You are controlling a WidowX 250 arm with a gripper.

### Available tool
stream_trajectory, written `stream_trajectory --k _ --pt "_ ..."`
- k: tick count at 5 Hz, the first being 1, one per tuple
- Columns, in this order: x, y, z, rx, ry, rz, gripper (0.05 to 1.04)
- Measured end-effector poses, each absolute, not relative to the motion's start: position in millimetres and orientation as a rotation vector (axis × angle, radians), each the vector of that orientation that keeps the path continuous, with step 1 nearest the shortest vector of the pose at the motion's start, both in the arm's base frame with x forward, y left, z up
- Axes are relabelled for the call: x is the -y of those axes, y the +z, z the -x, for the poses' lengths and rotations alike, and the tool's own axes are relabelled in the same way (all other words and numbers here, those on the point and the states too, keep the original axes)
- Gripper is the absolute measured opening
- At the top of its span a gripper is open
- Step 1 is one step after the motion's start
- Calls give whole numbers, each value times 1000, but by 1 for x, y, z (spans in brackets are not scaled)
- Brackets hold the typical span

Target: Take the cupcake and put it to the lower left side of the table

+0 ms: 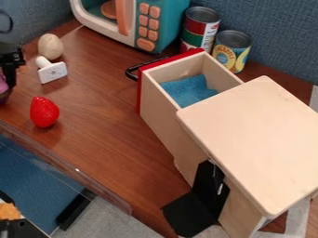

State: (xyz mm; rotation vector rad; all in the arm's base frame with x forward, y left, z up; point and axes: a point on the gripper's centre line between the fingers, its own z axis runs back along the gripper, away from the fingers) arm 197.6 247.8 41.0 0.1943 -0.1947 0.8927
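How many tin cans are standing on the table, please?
2. The red-and-green can stands just right of the toy microwave; the yellow-and-blue can stands right of that, beyond the open drawer. Another could be hidden behind them.

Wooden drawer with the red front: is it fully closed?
No, the red-fronted wooden drawer stands pulled out from the pale wooden cabinet, showing blue material inside.

This looks like a lab: robot pincer [6, 81], toy microwave [160, 10], blue wall [273, 28].
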Motion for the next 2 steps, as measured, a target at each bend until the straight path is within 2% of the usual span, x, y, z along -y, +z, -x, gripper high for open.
stream_trajectory --k 1,2 --pt "-250 40 -197 195 887 -205 853" --pt "-248 39 -198 193 871 -193 937"
